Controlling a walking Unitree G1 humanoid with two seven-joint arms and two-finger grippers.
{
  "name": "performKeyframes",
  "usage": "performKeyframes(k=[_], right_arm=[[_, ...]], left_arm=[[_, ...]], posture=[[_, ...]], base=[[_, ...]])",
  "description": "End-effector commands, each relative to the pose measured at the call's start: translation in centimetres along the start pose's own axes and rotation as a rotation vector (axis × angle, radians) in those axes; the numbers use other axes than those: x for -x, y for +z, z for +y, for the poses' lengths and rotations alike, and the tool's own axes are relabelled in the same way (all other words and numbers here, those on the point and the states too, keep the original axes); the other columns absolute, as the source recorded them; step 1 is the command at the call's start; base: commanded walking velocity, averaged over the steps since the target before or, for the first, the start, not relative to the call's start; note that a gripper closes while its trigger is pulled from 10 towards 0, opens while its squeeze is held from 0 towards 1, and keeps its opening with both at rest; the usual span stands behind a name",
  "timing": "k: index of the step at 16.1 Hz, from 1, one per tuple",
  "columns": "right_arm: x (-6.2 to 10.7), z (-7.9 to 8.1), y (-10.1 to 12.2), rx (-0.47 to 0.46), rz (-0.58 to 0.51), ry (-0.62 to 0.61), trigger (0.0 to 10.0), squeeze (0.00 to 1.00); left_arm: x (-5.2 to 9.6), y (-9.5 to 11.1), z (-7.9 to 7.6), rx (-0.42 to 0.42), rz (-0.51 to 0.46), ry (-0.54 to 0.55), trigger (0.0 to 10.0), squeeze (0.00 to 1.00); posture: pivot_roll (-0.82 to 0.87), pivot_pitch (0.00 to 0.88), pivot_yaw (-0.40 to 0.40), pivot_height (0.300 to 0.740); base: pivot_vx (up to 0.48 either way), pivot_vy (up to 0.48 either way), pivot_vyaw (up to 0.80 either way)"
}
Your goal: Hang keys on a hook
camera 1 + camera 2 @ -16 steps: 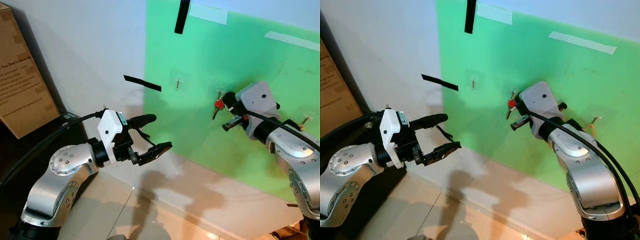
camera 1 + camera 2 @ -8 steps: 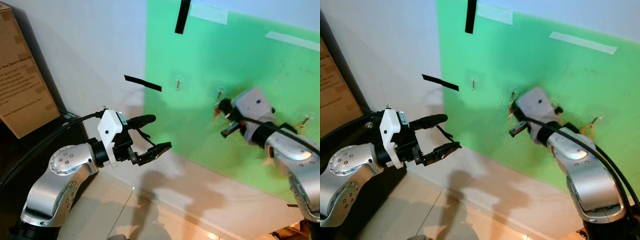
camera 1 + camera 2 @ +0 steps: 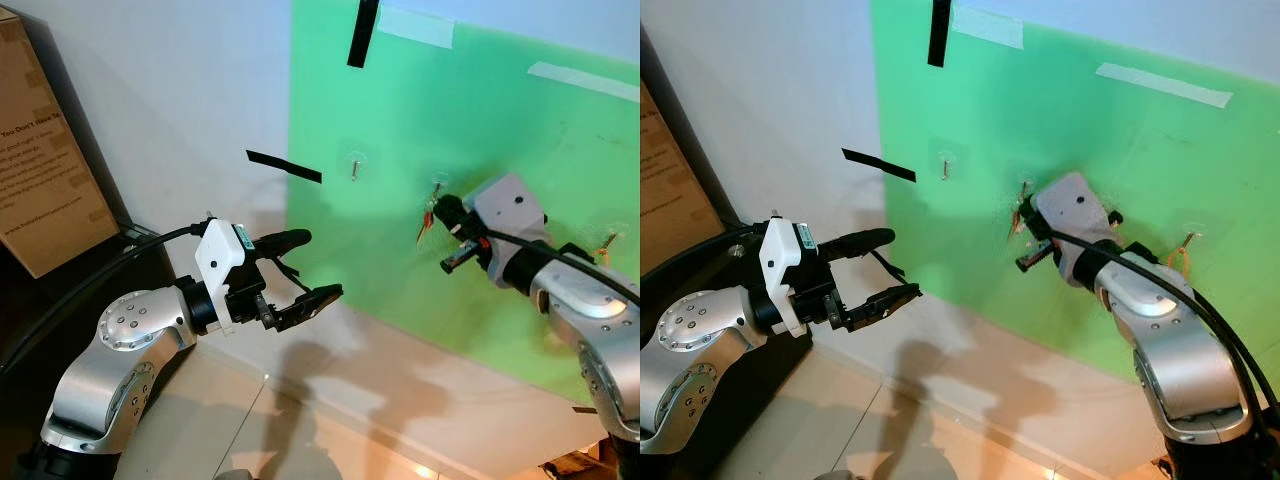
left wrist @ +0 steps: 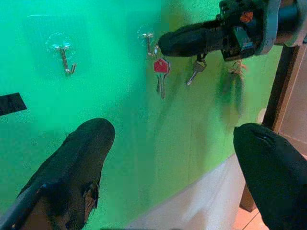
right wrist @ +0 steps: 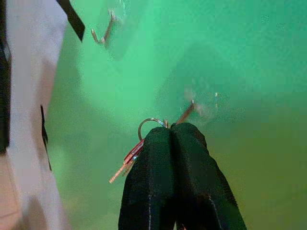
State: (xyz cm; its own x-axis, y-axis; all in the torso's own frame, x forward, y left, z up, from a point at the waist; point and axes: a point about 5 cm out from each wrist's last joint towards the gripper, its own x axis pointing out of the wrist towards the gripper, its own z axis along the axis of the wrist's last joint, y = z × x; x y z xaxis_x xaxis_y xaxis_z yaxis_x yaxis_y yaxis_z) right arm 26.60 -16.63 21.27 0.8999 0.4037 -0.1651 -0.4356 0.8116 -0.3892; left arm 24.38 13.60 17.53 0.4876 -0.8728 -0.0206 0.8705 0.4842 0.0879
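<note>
While they hang against the green board (image 3: 480, 110), the keys (image 4: 161, 73) are a small bunch on a thin metal ring: one has a red head and a silver blade, and a second plain silver key hangs beside it. The bunch is just at the middle hook (image 4: 150, 42), a small metal hook on a clear sticky pad, but I cannot tell whether the ring is already over the hook. The right claw (image 5: 171, 139) is pressed closed on the keys, with the ring and the red key coming out at its fingertips, very near the board. Another hook (image 3: 354, 166) of the same kind is further to the left on the board, and a third hook (image 3: 610, 240) is to the right, behind the right arm. Two strips of black tape (image 3: 284, 166) are stuck on the wall and the board edge. The left claw (image 3: 315, 265) is held lower and well apart from the board, with its two fingers spread wide and nothing between them. A cardboard box (image 3: 40, 170) stands at the far left.
</note>
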Motion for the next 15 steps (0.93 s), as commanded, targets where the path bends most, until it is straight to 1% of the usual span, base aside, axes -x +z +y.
performKeyframes(k=[1, 5, 9, 15], right_arm=[[0.3, -0.4, 0.9, -0.003, -0.037, -0.011, 10.0, 0.0], [0.0, -0.7, 1.1, -0.009, -0.052, -0.046, 10.0, 0.0], [-0.3, -1.3, 0.1, 0.005, 0.009, -0.1, 10.0, 0.0], [-0.3, -1.1, -0.5, 0.001, 0.044, -0.097, 10.0, 0.0]], left_arm=[[-0.1, 0.1, 0.1, -0.007, 0.005, 0.001, 10.0, 0.0], [0.0, 0.1, 0.1, -0.008, 0.007, 0.0, 10.0, 0.0], [0.1, 0.0, 0.1, -0.01, 0.009, -0.001, 10.0, 0.0], [0.0, 0.0, 0.0, -0.01, 0.009, -0.004, 10.0, 0.0]], posture=[[0.03, 0.0, -0.053, 0.74], [0.03, 0.0, -0.056, 0.74], [0.03, 0.0, -0.057, 0.74], [0.03, 0.0, -0.057, 0.74]], base=[[0.0, 0.0, 0.0], [0.0, 0.0, 0.0], [0.0, 0.0, 0.0], [0.0, 0.0, 0.0]])
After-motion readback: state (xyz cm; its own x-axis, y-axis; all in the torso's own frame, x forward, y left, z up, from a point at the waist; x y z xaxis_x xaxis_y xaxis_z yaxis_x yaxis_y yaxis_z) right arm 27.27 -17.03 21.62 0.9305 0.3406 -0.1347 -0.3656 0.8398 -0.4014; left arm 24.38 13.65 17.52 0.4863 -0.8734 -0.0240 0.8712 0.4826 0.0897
